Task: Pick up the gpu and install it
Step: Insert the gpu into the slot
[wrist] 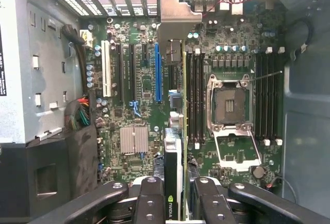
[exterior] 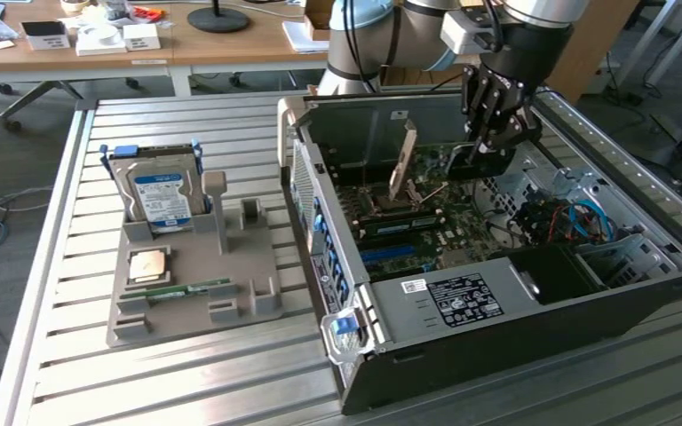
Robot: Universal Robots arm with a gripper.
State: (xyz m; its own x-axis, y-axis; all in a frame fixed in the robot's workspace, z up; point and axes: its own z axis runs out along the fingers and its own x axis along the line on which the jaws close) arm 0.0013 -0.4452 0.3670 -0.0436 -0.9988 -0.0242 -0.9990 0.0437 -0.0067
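**rigwatcher:** so how far along is this one? Is the card in?

**benchguy:** Pickup part is done, I'd say. The gripper (exterior: 492, 133) is pinching the gpu (wrist: 172, 172) by its edge, one finger on each face, and it's down inside the open pc case (exterior: 531, 311), not out on the worktop (exterior: 199, 373). In the exterior view the gpu is the dark bit hanging right under the fingers, over the motherboard (wrist: 139, 79).

**rigwatcher:** seated though?

**benchguy:** Can't tell tbh. From the wrist view the card is edge-on, running along just beside the blue slot (wrist: 158, 74), between it and the memory slots, with its silver bracket (wrist: 172, 12) up near the rear openings of the case. Whether the bottom edge is in the slot is hidden by the card itself. Since it's clamped and hanging on the gripper, my guess is the install isn't finished.

**rigwatcher:** and the other parts?

**benchguy:** Parked in the grey holder (exterior: 258, 293) on the worktop: the hard drive (exterior: 157, 200) standing upright, a cpu chip (exterior: 148, 264) and a memory stick (exterior: 187, 291) lying flat. Well apart from the gripper.
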